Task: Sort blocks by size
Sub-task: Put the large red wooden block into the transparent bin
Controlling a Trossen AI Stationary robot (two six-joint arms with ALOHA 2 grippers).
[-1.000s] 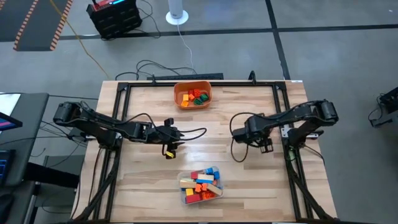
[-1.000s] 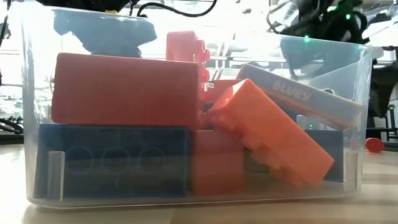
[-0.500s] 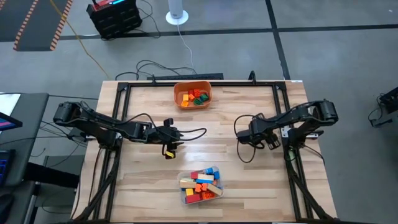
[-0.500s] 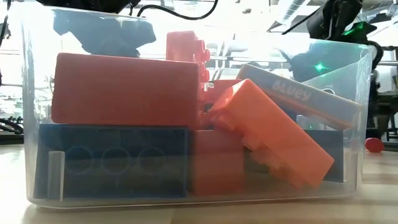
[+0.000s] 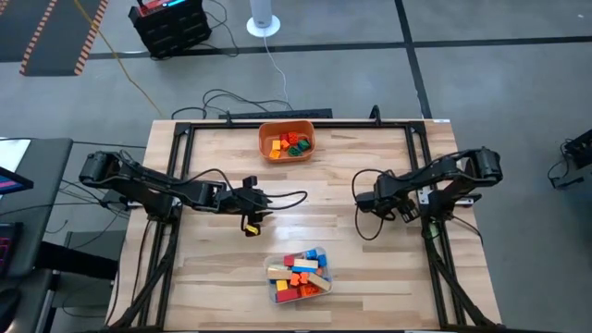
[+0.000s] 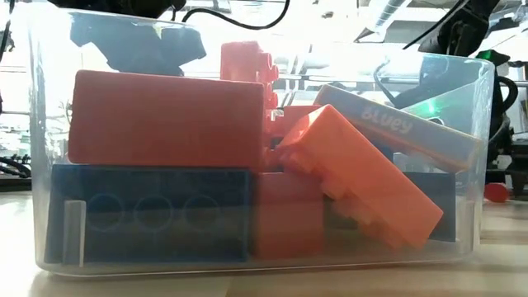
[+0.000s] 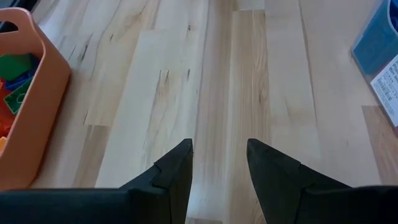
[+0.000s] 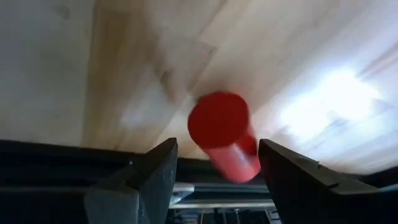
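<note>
I see even overhead light; low view backlit, windows blown out; right wrist view blurred, glare patch on desk (image 8: 339,99).

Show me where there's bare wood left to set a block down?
Bare wood lies between the orange bowl and the clear tub, and in the table's near corners beside the tub. It's crowded mid-left and mid-right, around the left tool and right tool.

an orange bowl (image 5: 287,141) sits at the wooden table's (image 5: 213,268) twelve o'clock edge, a clear tub (image 5: 299,277) near six o'clock.
</note>
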